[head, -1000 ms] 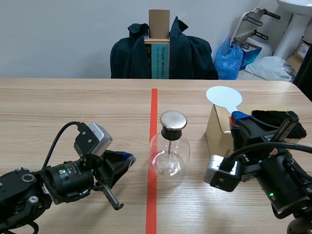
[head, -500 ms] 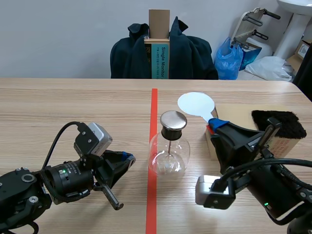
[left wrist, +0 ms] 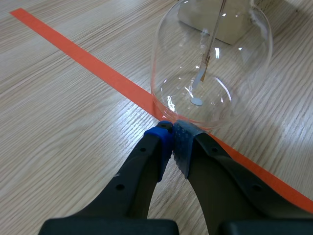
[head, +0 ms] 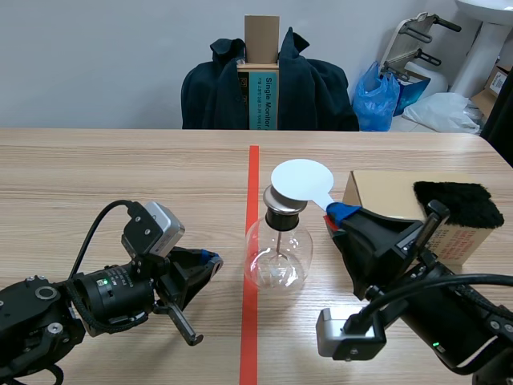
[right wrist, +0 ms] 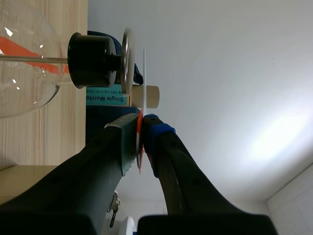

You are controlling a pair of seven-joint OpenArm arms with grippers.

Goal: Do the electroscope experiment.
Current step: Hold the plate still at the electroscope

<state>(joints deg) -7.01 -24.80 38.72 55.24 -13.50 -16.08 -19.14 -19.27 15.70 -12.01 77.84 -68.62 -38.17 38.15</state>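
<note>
Over the last second the right gripper point(head: 341, 215), clamped on the stem of the white disc point(head: 300, 178), has swung the disc from above the cardboard box point(head: 385, 192) across to the electroscope point(head: 277, 255); the disc now hangs over the metal cap point(head: 285, 200), so we judge the charging step is at hand; the left gripper point(left wrist: 173, 139) is unmoved, fingers together on nothing, tips just beside the electroscope's base; the right wrist view shows the disc edge-on beside the cap, and we cannot tell whether they touch; the foil strip point(left wrist: 202, 73) inside is too small to read for deflection.
</note>
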